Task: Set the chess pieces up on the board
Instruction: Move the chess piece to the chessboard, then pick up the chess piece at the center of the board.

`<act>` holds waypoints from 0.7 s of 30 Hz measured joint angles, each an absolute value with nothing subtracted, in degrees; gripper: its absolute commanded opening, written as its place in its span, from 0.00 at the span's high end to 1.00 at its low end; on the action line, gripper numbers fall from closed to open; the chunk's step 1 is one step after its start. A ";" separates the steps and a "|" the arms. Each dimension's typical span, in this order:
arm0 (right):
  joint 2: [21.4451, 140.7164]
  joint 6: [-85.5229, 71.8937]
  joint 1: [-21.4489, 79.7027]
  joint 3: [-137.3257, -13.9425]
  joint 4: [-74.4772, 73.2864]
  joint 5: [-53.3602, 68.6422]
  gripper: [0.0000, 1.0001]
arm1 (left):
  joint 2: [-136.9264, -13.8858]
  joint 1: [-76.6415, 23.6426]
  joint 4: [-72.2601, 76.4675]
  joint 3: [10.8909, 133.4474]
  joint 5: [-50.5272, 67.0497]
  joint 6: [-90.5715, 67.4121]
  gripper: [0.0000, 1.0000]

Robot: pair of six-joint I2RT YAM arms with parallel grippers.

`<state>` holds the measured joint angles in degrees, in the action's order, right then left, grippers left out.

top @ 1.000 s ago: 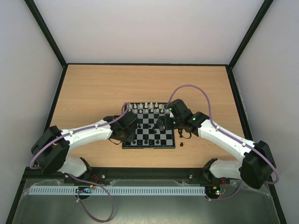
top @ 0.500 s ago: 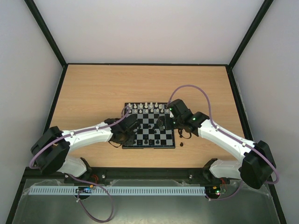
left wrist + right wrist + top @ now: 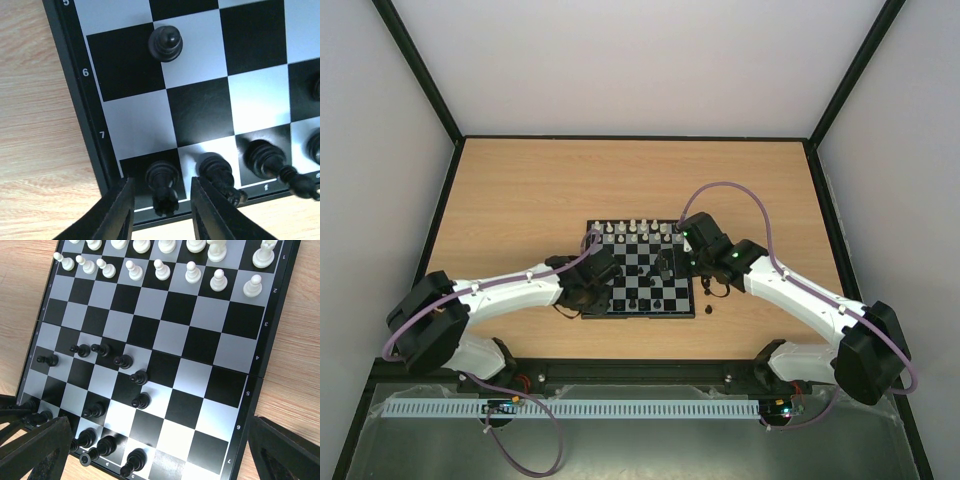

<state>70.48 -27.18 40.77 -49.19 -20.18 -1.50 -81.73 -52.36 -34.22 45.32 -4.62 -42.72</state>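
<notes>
Near edge first: my left gripper (image 3: 162,200) sits low over a corner of the board (image 3: 267,340). Its jaws are a little apart, straddling a black piece (image 3: 161,176) on its square with a sliver of daylight either side, so no grip. More black pieces (image 3: 215,172) line that row and others are scattered mid-board. My right gripper (image 3: 160,440) hovers spread wide, empty. White pieces (image 3: 161,270) fill the two far rows.
</notes>
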 measured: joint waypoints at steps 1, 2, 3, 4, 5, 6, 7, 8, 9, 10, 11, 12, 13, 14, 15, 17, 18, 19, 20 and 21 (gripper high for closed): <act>70.48 -27.16 40.77 -49.19 -20.18 -1.50 0.03 | -81.73 -52.42 -34.41 45.32 -4.84 -42.76 0.64; 70.48 -27.18 40.77 -49.19 -20.18 -1.50 0.03 | -81.73 -52.49 -34.85 45.34 -5.17 -43.05 0.63; 70.48 -27.16 40.77 -49.19 -20.18 -1.50 0.03 | -81.73 -52.49 -35.20 45.36 -5.41 -42.96 0.62; 70.48 -27.16 40.77 -49.15 -20.18 -1.50 0.03 | -81.73 -52.49 -35.68 45.39 -5.78 -43.09 0.62; 70.48 -27.16 40.77 -49.06 -20.14 -1.50 0.03 | -81.73 -52.49 -35.99 45.43 -6.09 -43.11 0.62; 70.48 -27.18 40.77 -48.97 -20.16 -1.52 0.02 | -81.73 -52.49 -36.45 45.54 -6.31 -43.13 0.61; 70.48 -27.18 40.77 -48.88 -20.16 -1.52 0.02 | -81.73 -52.49 -36.86 45.71 -6.50 -43.16 0.61; 70.48 -27.16 40.77 -48.86 -20.18 -1.54 0.02 | -81.71 -52.49 -37.10 45.87 -6.68 -43.16 0.61; 70.48 -27.18 40.77 -48.86 -20.16 -1.56 0.01 | -81.67 -52.49 -37.43 46.06 -6.87 -43.16 0.61; 70.48 -27.18 40.77 -48.86 -20.18 -1.63 0.01 | -81.47 -52.49 -37.87 46.26 -7.16 -43.16 0.60; 70.48 -27.20 40.77 -48.86 -20.18 -1.74 0.00 | -81.23 -52.49 -38.24 46.44 -7.33 -43.18 0.59; 70.48 -27.18 40.77 -48.86 -20.18 -1.91 0.01 | -80.88 -52.49 -38.57 46.68 -7.53 -43.13 0.59; 70.48 -27.20 40.77 -48.86 -20.23 -2.15 0.01 | -80.36 -52.49 -38.87 47.03 -7.66 -43.13 0.57; 70.48 -27.22 40.77 -48.86 -20.27 -2.52 0.01 | -79.83 -52.49 -39.07 47.35 -7.79 -43.07 0.56; 70.48 -27.24 40.77 -48.86 -20.43 -3.14 0.01 | -79.26 -52.49 -39.38 47.86 -7.90 -42.96 0.54; 70.48 -27.68 40.77 -48.93 -21.12 -4.91 0.01 | -78.00 -52.49 -39.66 49.19 -8.21 -42.63 0.51; 70.48 -28.10 40.77 -49.01 -21.80 -6.24 0.01 | -77.54 -52.49 -39.62 49.76 -8.38 -42.33 0.49; 70.43 -28.75 40.77 -49.04 -22.44 -7.51 0.01 | -77.14 -52.49 -39.46 50.28 -8.58 -42.04 0.48; 70.39 -29.50 40.77 -49.04 -23.09 -8.62 0.01 | -76.86 -52.47 -39.31 50.70 -8.75 -41.63 0.47; 70.30 -30.15 40.77 -49.06 -23.73 -9.52 0.01 | -76.66 -52.45 -39.00 50.94 -8.91 -41.25 0.45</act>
